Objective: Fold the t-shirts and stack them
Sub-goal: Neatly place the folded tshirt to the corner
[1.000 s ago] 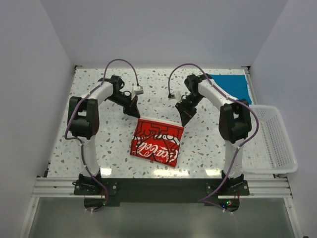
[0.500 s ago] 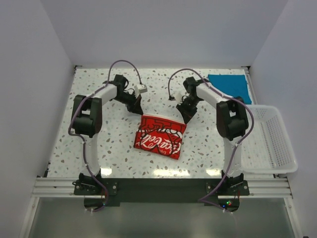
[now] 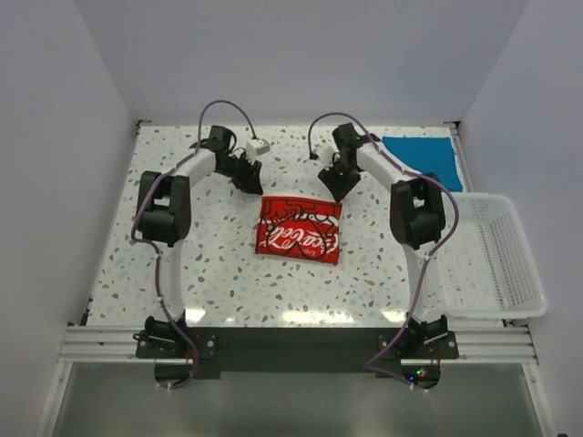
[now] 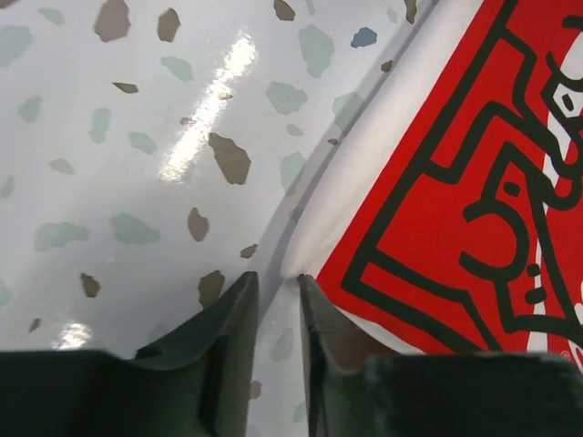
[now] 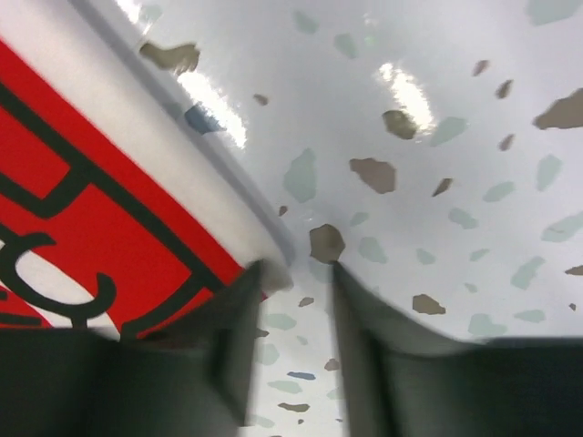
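The cream-white t-shirt [image 3: 299,228] lies folded into a small rectangle at mid-table, its red Coca-Cola panel facing up. My left gripper [image 3: 254,182] is at its far left corner and my right gripper [image 3: 333,188] at its far right corner. In the left wrist view the left gripper [image 4: 275,278] stands slightly open over bare table, and the shirt [image 4: 455,164] corner touches its right fingertip. The right gripper [image 5: 295,269] is also open, with the shirt [image 5: 82,209] corner at its left fingertip. The teal-blue t-shirt [image 3: 421,157] lies folded at the far right corner.
A white lattice basket [image 3: 492,259] stands at the table's right edge, beside the right arm. White walls close in the speckled table [image 3: 209,264] at the back and on both sides.
Both grippers carried the shirt's far edge away from the bases, then opened and let it go. The shirt now lies flatter and farther back.
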Robot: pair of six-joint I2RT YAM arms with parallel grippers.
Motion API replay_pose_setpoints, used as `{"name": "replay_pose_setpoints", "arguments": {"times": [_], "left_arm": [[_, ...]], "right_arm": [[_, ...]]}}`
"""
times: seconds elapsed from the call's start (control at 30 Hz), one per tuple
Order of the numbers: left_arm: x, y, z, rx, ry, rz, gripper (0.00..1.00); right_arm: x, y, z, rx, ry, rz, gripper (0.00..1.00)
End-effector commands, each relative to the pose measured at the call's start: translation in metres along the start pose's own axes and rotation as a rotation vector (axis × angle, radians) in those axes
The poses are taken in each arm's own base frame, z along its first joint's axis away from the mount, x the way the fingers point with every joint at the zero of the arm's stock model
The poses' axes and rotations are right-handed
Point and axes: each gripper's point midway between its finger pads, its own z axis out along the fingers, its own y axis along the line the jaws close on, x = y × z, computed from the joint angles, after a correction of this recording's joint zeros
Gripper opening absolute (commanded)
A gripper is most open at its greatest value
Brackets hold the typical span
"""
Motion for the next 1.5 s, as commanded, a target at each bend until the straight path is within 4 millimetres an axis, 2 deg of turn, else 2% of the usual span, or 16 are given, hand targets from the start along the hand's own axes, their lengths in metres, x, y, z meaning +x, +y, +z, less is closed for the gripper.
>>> {"name": "replay_pose_setpoints", "arguments": {"times": [0.0,0.13,0.2,0.23,0.27,0.33,0.4,0.47,0.63,0.8,0.93,1.03,1.07,1.2,1.33,1.47], "left_arm": [[-0.051,0.003,-0.048,-0.043,-0.14,0.031,0.37],[-0.074,-0.062,-0.093,0.057,-0.236,0.006,0.44],[-0.072,-0.092,-0.097,0.139,-0.248,-0.04,0.44],[-0.056,-0.112,-0.09,0.195,-0.208,-0.092,0.44],[-0.054,-0.128,-0.092,0.226,-0.206,-0.101,0.44],[-0.029,-0.157,-0.081,0.327,-0.165,-0.169,0.43],[-0.009,-0.173,-0.07,0.394,-0.126,-0.251,0.42],[0.006,-0.178,-0.058,0.433,-0.091,-0.324,0.41],[0.038,-0.153,-0.025,0.426,-0.048,-0.49,0.41],[0.061,-0.114,-0.013,0.379,-0.018,-0.561,0.39],[0.047,-0.122,-0.042,0.408,-0.032,-0.45,0.39],[0.025,-0.149,-0.071,0.449,-0.079,-0.366,0.41],[0.026,-0.16,-0.076,0.469,-0.075,-0.365,0.41],[0.037,-0.193,-0.076,0.521,-0.028,-0.336,0.39],[0.067,-0.213,-0.06,0.575,0.05,-0.377,0.38],[0.096,-0.206,-0.038,0.584,0.101,-0.495,0.36]], "right_arm": [[-0.041,-0.03,-0.052,0.13,-0.165,0.045,0.51],[-0.065,0.016,-0.112,-0.034,-0.342,0.136,0.56],[-0.064,0.059,-0.133,-0.216,-0.398,0.183,0.56],[-0.062,0.076,-0.138,-0.298,-0.4,0.252,0.55],[-0.05,0.096,-0.125,-0.375,-0.371,0.295,0.52],[-0.046,0.135,-0.141,-0.527,-0.397,0.32,0.49],[-0.031,0.172,-0.129,-0.64,-0.345,0.345,0.48],[-0.019,0.189,-0.115,-0.713,-0.299,0.402,0.48],[0.017,0.193,-0.057,-0.764,-0.15,0.485,0.43],[0.054,0.172,-0.004,-0.672,-0.059,0.502,0.4],[0.046,0.157,-0.025,-0.647,-0.113,0.453,0.39],[0.027,0.166,-0.06,-0.707,-0.196,0.446,0.39],[0.019,0.173,-0.077,-0.747,-0.234,0.439,0.39],[0.005,0.197,-0.095,-0.79,-0.256,0.446,0.39],[0.013,0.23,-0.083,-0.851,-0.196,0.436,0.38],[0.04,0.232,-0.047,-0.849,-0.103,0.5,0.35]]}}
